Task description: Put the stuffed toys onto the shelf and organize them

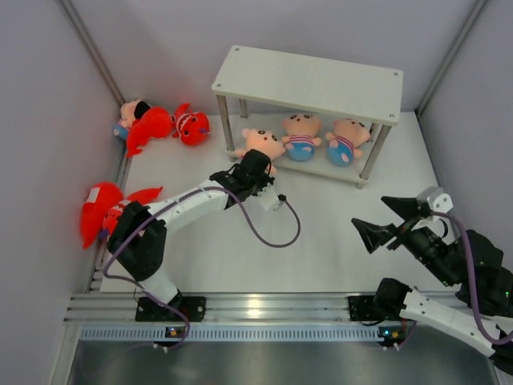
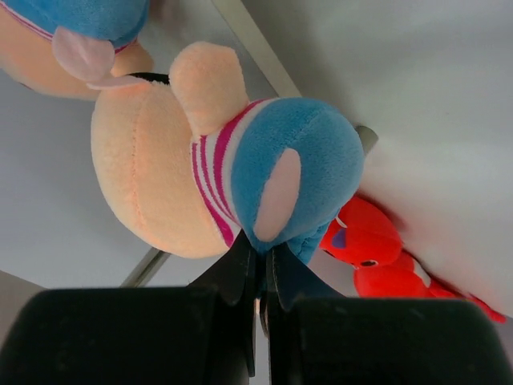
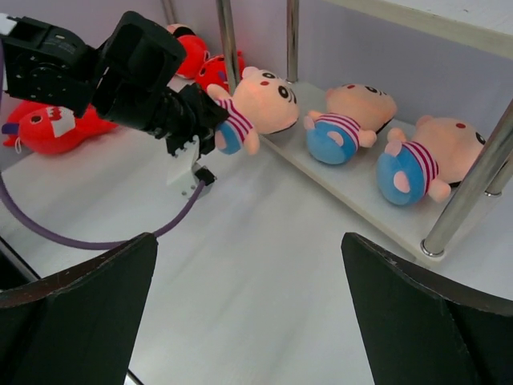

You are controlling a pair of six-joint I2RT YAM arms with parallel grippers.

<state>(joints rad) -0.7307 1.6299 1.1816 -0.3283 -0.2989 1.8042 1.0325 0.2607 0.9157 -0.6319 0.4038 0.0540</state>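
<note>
Dolls (image 1: pixel 301 135) lie 2 abreast on the lower tier of the shelf (image 1: pixel 313 80) while the left gripper (image 2: pixel 260 261), clamped on a 3rd doll (image 1: pixel 260 143) by its blue bottom, holds it at that tier's left end; red sharks (image 1: pixel 104 210) and another doll (image 1: pixel 128 114) wait by the wall (image 1: pixel 48 120), and the right gripper (image 3: pixel 248 305) hangs spread apart.

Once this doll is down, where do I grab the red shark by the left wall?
The red shark lies flat, tight against the wall, so probably come from above and pinch its narrow tail, which points toward the table's middle.
</note>
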